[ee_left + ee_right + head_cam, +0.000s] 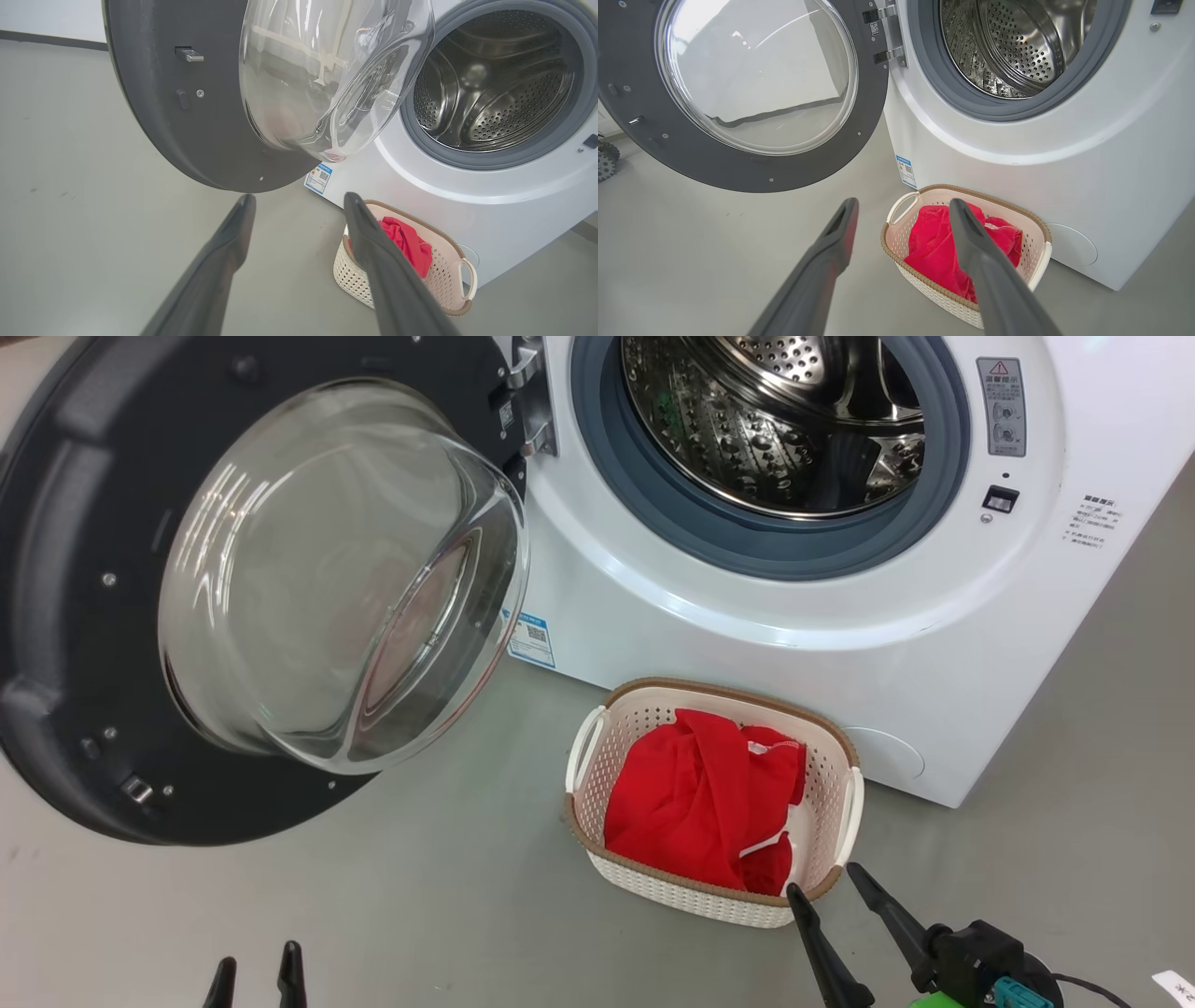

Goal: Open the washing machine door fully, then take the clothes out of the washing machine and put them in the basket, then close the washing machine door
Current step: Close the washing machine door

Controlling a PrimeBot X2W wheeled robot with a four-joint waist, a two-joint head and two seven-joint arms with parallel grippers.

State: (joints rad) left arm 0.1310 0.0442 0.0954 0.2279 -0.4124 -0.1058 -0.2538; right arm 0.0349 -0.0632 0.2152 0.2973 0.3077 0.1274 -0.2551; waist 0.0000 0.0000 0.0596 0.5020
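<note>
The washing machine (840, 616) is a white front loader whose steel drum (775, 420) looks bare of clothes. Its door (112, 616), black-rimmed with a bulging glass bowl, hangs swung wide to the left. On the floor before the machine stands the cream basket (831, 784) with the red clothes (700, 803) heaped inside. My right gripper (823, 887) is open, its tips just in front of the basket's near right corner. My left gripper (257, 966) is open too, low at the bottom edge, below the door. Nothing sits between either pair of fingers.
Grey floor (373, 896) spreads around the basket and under the door. A small blue-and-white label (530, 639) sticks to the machine's lower left front. In the right wrist view a small wheeled object (606, 158) sits at the far left edge.
</note>
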